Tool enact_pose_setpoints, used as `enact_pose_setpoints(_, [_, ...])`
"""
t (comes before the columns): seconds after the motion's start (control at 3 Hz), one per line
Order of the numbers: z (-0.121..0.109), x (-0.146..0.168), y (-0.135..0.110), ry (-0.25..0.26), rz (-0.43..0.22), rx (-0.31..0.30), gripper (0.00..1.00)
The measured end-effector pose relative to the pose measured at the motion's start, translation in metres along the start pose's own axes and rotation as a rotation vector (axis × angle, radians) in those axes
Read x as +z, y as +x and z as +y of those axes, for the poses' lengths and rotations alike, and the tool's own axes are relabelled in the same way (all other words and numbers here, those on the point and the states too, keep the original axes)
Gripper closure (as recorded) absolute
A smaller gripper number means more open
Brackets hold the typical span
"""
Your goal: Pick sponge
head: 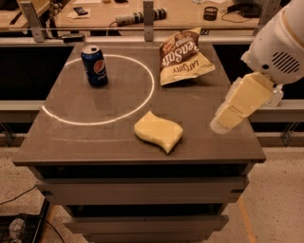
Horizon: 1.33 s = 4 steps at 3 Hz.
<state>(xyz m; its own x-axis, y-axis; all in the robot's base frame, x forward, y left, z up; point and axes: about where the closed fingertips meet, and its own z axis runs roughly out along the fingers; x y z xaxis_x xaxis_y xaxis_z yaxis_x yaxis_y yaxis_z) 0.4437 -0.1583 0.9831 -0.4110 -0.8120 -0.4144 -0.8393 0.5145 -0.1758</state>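
The sponge [158, 131] is pale yellow and flat, with a wavy outline and a pointed tip. It lies near the front edge of the brown table [99, 142], right of centre. My gripper [223, 122] hangs from the white arm at the right. Its blocky pale yellow fingers [240, 102] point down and to the left above the table's right side. It is to the right of the sponge and apart from it. Nothing is held.
A blue soda can [94, 65] stands at the back left, inside a white circle [137, 99] marked on the tabletop. A tan-and-brown chip bag [182, 57] lies at the back right. A cluttered bench [142, 12] runs behind the table.
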Motion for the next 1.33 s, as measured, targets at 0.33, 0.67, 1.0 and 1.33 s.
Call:
enact_pose_setpoints(0.33, [0.011, 0.035, -0.025, 0.034, -0.009, 0.079, 0.00])
enact_pose_setpoints(0.67, [0.013, 0.071, -0.048, 0.029, -0.042, 0.136, 0.00])
enact_pose_setpoints(1.0, [0.017, 0.099, -0.064, -0.004, -0.114, 0.151, 0.00])
enact_pose_setpoints(1.33, [0.032, 0.113, -0.081, -0.071, -0.168, 0.127, 0.00])
